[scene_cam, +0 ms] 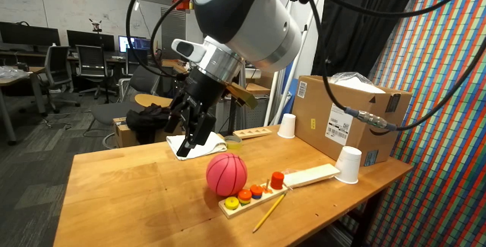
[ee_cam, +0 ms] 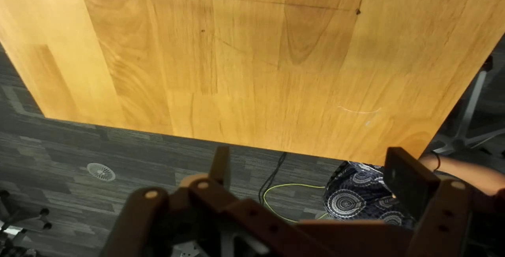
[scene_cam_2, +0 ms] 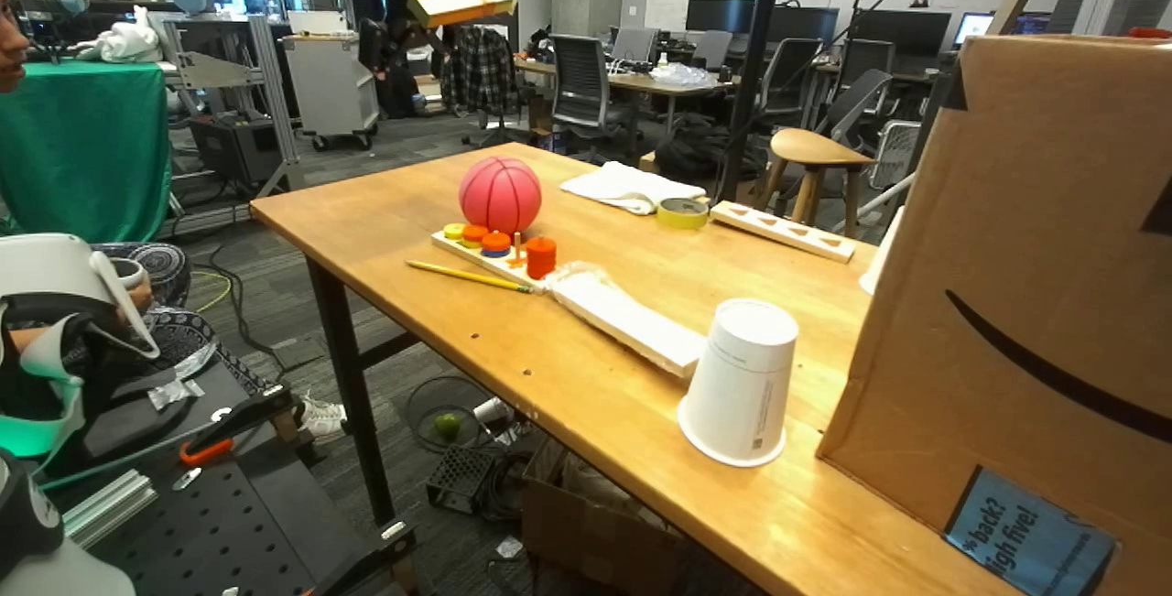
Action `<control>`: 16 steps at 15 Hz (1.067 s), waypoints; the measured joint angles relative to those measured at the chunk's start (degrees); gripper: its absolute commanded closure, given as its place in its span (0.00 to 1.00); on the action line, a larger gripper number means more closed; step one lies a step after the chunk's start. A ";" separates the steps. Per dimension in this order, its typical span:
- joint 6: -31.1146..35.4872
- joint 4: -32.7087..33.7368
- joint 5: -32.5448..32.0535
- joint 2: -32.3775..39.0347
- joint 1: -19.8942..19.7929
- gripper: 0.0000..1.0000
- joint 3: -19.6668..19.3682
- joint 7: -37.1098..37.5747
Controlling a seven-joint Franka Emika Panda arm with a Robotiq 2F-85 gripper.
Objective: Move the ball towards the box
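Note:
The ball (scene_cam: 226, 174) is a pinkish-red mini basketball with dark seams, resting on the wooden table beside a shape-sorter strip; it also shows in an exterior view (scene_cam_2: 501, 195). The box (scene_cam: 334, 114) is a large brown cardboard box with flaps and a white label at the table's end; part of it shows in an exterior view (scene_cam_2: 1025, 285). My gripper (scene_cam: 181, 139) is open and empty, raised above the table on the side of the ball away from the box. In the wrist view its fingers (ee_cam: 307, 158) are wide apart; ball and box are out of that view.
A wooden strip with coloured rings (scene_cam: 252, 199), a pencil (scene_cam: 269, 212), a pale wooden board (scene_cam: 311, 175), white cups (scene_cam: 348, 164), a tape roll (scene_cam: 233, 143), a white cloth (scene_cam: 199, 146) and a wooden tray (scene_cam: 252, 132) lie around. A person sits near the table edge (ee_cam: 355, 194).

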 measured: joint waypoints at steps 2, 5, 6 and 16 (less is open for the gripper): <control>-1.41 0.95 0.11 2.19 -2.47 0.00 1.15 -1.42; -3.69 1.24 0.34 4.61 -5.81 0.00 2.45 -3.50; -4.38 1.21 0.35 5.32 -6.82 0.00 2.71 -4.05; -8.05 1.14 0.34 10.38 -17.72 0.00 1.84 -6.33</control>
